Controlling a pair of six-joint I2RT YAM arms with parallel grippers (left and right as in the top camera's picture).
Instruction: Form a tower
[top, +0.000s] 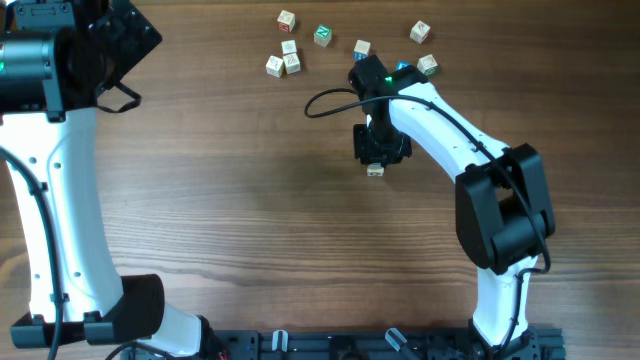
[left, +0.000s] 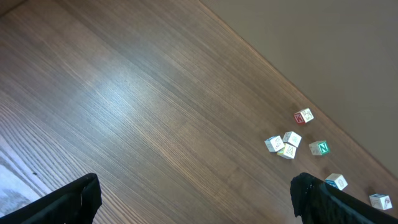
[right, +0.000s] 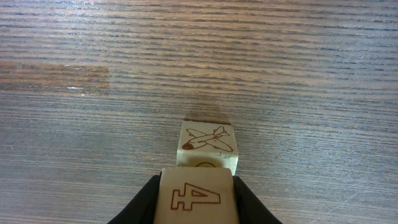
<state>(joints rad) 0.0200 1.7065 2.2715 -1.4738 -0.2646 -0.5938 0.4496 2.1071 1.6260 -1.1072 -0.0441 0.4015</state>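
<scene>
right wrist: your right claw (right: 196, 200) grips the 4 cube (right: 194, 191) — plane cube (right: 207, 142) just ahead of it; left claw (left: 193, 194) gapes wide.

The right tool (top: 377, 158) hides most of the tower (top: 375, 170) overhead.

The bench (top: 250, 200) is viewed from directly above. Cubes (top: 291, 62) beyond the right gripper (top: 375, 162) are shared with the distant, oblique left wrist view.
</scene>
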